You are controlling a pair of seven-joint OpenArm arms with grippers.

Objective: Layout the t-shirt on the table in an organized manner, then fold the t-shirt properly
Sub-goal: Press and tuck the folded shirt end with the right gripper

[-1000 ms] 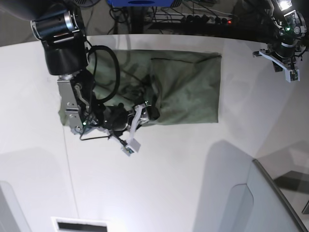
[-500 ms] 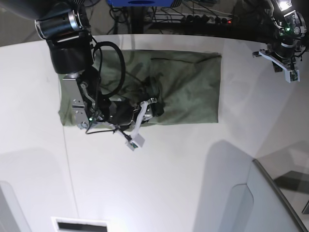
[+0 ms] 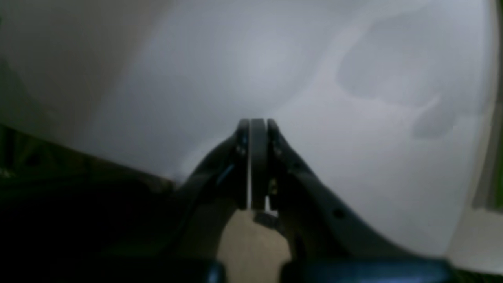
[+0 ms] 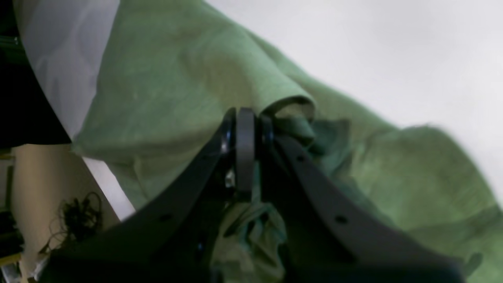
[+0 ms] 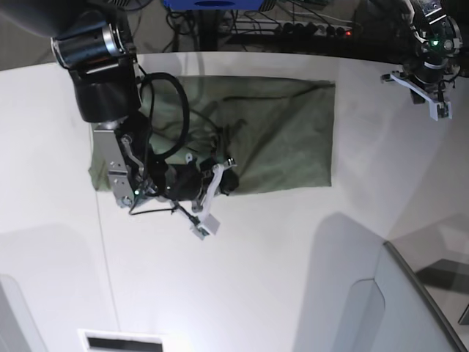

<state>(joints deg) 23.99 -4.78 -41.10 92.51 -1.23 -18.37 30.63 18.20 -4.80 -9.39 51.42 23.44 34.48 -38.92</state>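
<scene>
Base | R tool [image 5: 229,176] low, clamping t-shirt [image 5: 293,132] edge | L tool [image 3: 253,125] closed, empty

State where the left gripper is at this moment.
In the base view, the left gripper is at the upper right, raised near the table's far edge, well apart from the t-shirt; its jaws are closed on nothing.

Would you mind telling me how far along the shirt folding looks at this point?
Done: the t-shirt lies on the table as a folded rectangle. In hand: the right gripper is shut on a bunched fold of the t-shirt, apparently mid-fold. The left gripper is shut and empty over bare table. Left: completing that fold and flattening the shirt.
</scene>
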